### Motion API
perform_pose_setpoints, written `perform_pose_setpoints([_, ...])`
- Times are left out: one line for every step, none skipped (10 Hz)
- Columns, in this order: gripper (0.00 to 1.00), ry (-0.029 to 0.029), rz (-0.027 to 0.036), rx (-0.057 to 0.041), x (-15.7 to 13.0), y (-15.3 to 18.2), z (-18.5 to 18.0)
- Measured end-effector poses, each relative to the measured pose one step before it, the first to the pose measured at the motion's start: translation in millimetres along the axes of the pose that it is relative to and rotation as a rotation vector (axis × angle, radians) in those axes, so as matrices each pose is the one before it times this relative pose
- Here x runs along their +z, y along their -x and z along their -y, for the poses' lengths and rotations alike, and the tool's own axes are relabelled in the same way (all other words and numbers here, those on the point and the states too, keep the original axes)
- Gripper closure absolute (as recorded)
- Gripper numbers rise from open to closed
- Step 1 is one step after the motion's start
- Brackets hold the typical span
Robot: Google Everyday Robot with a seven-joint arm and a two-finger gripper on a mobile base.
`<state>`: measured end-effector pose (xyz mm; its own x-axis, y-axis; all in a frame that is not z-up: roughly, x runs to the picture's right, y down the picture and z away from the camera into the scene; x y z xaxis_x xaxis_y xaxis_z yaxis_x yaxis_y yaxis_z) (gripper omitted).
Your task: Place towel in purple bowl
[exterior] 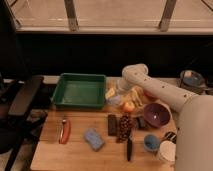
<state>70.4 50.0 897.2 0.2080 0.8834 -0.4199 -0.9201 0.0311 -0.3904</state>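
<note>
The towel (114, 100) is a pale blue-grey cloth lying on the wooden table just right of the green tray. The purple bowl (156, 115) stands upright and empty at the table's right side. My white arm reaches in from the lower right and bends at the back of the table. Its gripper (120, 93) points down right above the towel, at its back edge, and is partly hidden by the wrist. The bowl is well to the right of the gripper.
A green tray (79, 91) sits at back left. A blue sponge (93, 138), red tool (64, 131), dark bar (112, 125), grapes (124, 127), knife (129, 148), orange fruit (129, 106), small light-blue bowl (151, 142) and white cup (167, 150) lie around. A chair (22, 100) stands left.
</note>
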Motion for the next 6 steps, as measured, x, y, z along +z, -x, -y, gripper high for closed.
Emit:
perform_pose_setpoints([0.28, -0.00142, -0.00025, -0.00017, -0.17, -0.08, 0.42])
perform_pose_setpoints([0.28, -0.00598, -0.00015, 0.00175, -0.82, -0.62, 1.57])
perform_pose_setpoints([0.28, -0.03200, 0.00945, 0.00720, -1.86, 0.22, 6.37])
perform_pose_setpoints([0.28, -0.04063, 0.01383, 0.01385, 0.14, 2.16, 8.62])
perform_pose_setpoints([0.28, -0.03335, 0.01009, 0.00692, 3.51, 2.23, 9.00])
perform_pose_setpoints([0.28, -0.02192, 0.00863, 0.00499, 2.27, 1.76, 6.07])
